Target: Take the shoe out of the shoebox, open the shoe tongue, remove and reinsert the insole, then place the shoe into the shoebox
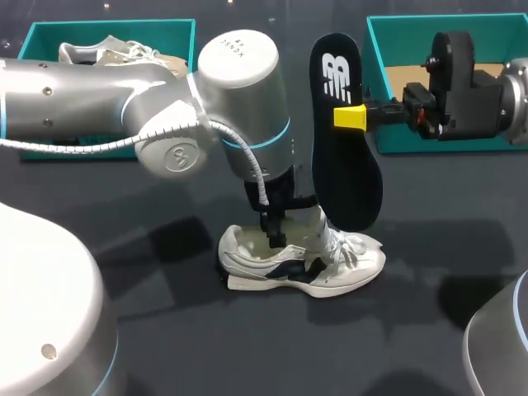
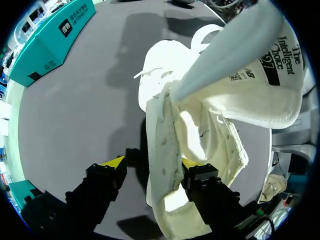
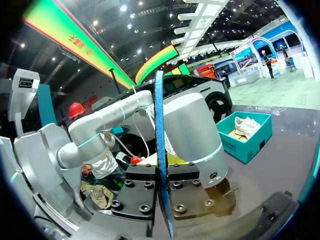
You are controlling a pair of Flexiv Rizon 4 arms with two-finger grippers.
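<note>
ON THE SURFACE (image 1: pixel 206 346): A cream shoe (image 1: pixel 302 264) rests on its sole at mid-table, toe toward the right arm. The right hand (image 1: pixel 351 116) holds the dark insole (image 1: pixel 346 157) upright just above the laces, broad forefoot end down. In its wrist view, the right hand (image 3: pixel 161 175) pinches the insole (image 3: pixel 159 115) edge-on from both sides.

The left hand (image 1: pixel 274 233) reaches down into the heel opening. Its wrist view shows the hand (image 2: pixel 150 164) set wide and gripping nothing. One finger (image 2: pixel 200 175) is inside the shoe (image 2: pixel 165 125) against the side wall, and the other stands outside, clear of it. The tongue (image 2: pixel 245 85) is lifted up and forward, leaving the mouth open. A teal shoebox (image 1: pixel 379 99) with brown paper inside stands well behind.

With the insole out, the step in hand appears to be its return. It would go best tilted forefoot-first into the mouth and slid under the raised tongue toward the toe, with the heel end then pressed flat. The left hand should brace the wall so the shoe does not skid on the smooth dark surface.

The insole is thin and bean-shaped, black on top with a blue edge, and likely bendable foam that could buckle if pushed hard. The shoe's upper looks like soft mesh and suede with a navy side patch over a pale sole.
</note>
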